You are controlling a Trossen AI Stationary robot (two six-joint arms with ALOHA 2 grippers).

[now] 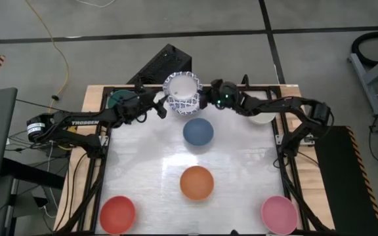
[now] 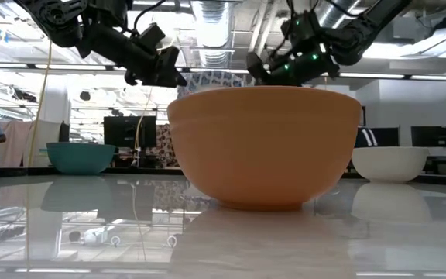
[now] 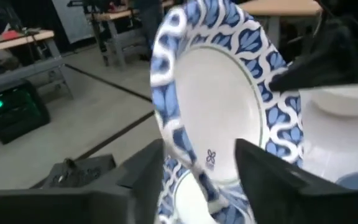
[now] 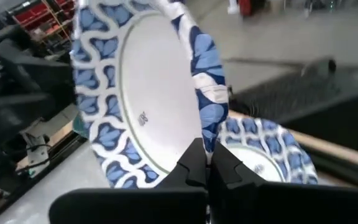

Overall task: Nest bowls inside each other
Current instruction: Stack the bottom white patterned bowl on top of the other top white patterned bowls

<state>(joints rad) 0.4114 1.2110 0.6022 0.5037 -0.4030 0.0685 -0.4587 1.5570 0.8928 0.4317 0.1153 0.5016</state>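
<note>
A white bowl with a blue pattern [image 1: 182,92] stands tilted on edge at the far middle of the table, above a second patterned bowl [image 4: 263,155]. My right gripper [image 4: 207,155] is shut on its rim. My left gripper [image 3: 201,158] is open, one finger on each side of the tilted bowl's lower edge, with a gap to each. On the table rest a teal bowl [image 1: 118,99], a cream bowl [image 1: 262,118], a blue bowl [image 1: 197,132], an orange bowl [image 1: 196,182], a red bowl [image 1: 117,214] and a pink bowl [image 1: 279,214]. My right gripper pinches the tilted bowl's rim [image 4: 205,134] between its two fingers, coming nearly level from the table's right. The bowl stands steeply tilted over the second patterned bowl; whether its lower edge [image 3: 191,177] rests on that bowl, I cannot tell.
The left arm [image 1: 84,121] passes over the teal bowl, the right arm [image 1: 274,105] over the cream one. A black box [image 1: 163,65] sits beyond the far edge. In the low view the orange bowl [image 2: 265,143] fills the foreground.
</note>
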